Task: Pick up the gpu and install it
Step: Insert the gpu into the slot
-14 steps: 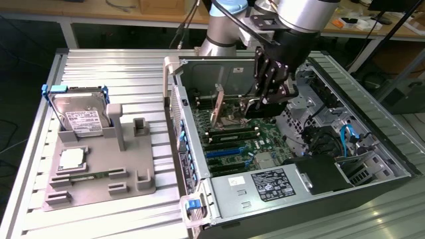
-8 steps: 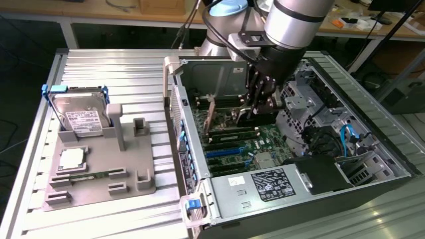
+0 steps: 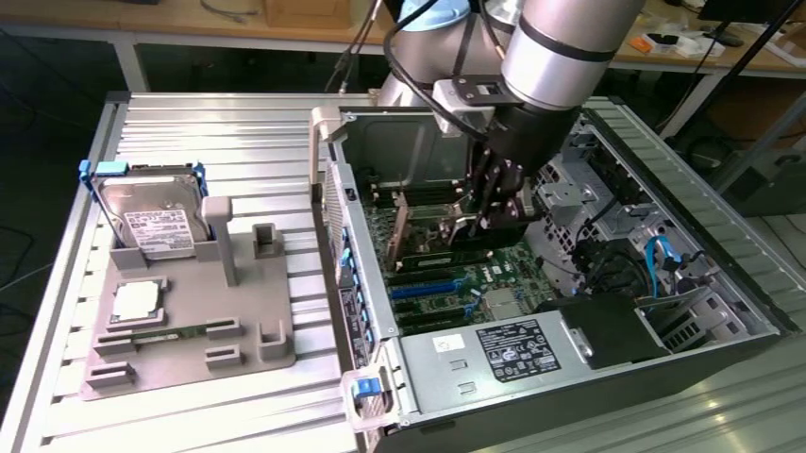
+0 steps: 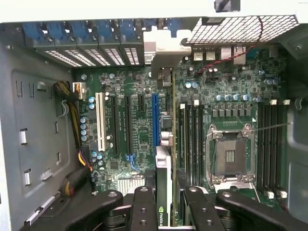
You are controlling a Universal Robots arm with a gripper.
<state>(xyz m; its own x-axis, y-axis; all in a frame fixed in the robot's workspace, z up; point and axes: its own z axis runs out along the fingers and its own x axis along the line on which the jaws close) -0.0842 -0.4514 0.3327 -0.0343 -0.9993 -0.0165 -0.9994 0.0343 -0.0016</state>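
Closest to the eye is the pincer (image 4: 168, 199). Its black fingers (image 4: 143, 204) are squeezed onto the gpu card (image 4: 163, 168) from both sides, so it is gripping that card. We see the card from its thin edge, green with a little badge on it.

Now from big to small. The big computer box (image 3: 403, 142) lies on its side with the lid off. It runs from about twelve o'clock to five o'clock in the exterior view, and the arm reaches down into its middle. Inside sits the green main board (image 4: 130, 130). At nine o'clock from the box is a grey tray (image 3: 189, 349). On it rest a silver hard drive (image 3: 151, 222) up at eleven o'clock, then a square chip (image 3: 136, 300), then a thin green memory stick (image 3: 158, 333).

The card is held low over the main board. It runs the same way as the long blue slot (image 4: 155, 120) and sits just beside it. What looks like its metal end plate (image 4: 161, 48) is up by the row of openings in the box wall.

So the picking up looks done, because the card is in the pincer and inside the box. The putting in is under way. I cannot tell if the card's bottom edge is pushed into a slot. With the pincer holding on, I would say the job is not finished.
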